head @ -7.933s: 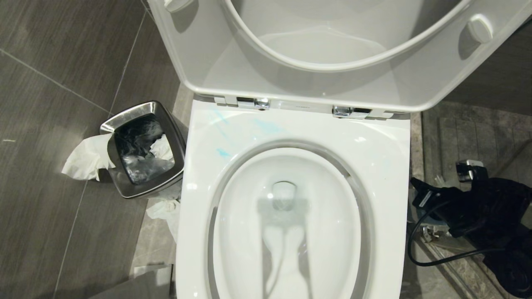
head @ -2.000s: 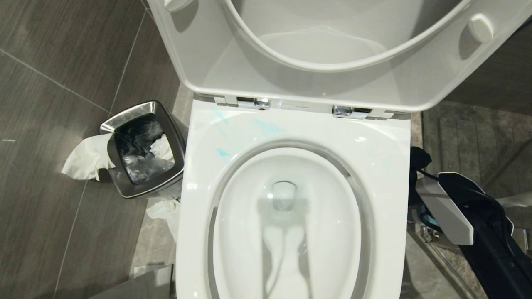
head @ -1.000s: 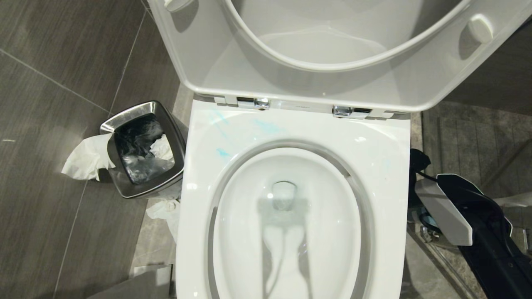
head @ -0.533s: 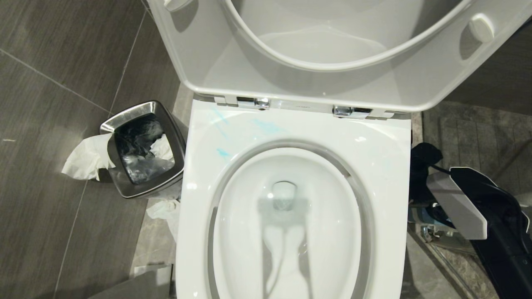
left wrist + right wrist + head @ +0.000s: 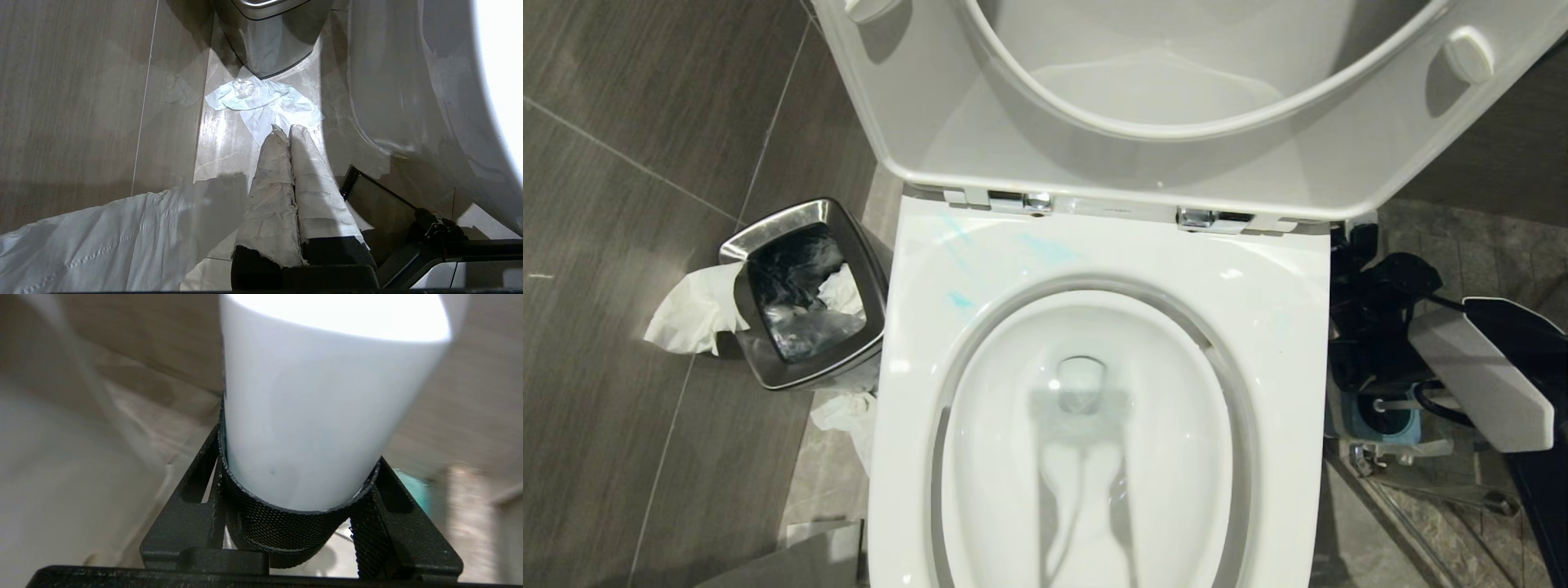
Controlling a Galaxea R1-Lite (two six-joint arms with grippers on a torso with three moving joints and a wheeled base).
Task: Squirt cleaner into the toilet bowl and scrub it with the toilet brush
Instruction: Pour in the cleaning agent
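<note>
- Standing by the toilet, I see the right gripper (image 5: 298,477) low on the bowl's right side, beside the outer wall. Its jaws are clamped around a smooth white cylinder that I take to be the cleaner bottle. The brush's bristle head is not in sight.
- That arm sits just above the square blue-grey holder (image 5: 1380,416) on the floor. The brush is still in its socket.
- The seat and lid (image 5: 931,122) stand tilted up at the back, which leaves the toilet bowl (image 5: 1282,327) fully open for scrubbing.
- Pale blue smears show on the back left of the broad rim, with a faint tint near the drain. I judge the squirting still to come and the scrubbing not yet begun.
- The left gripper (image 5: 288,134) hangs near the floor on the bowl's other side. Its fingers are wrapped in white material and pressed together on nothing, so it looks parked out of the way.
- A steel bin (image 5: 776,219) stands left of the bowl, with crumpled tissue (image 5: 261,102) on the floor beside it.
</note>
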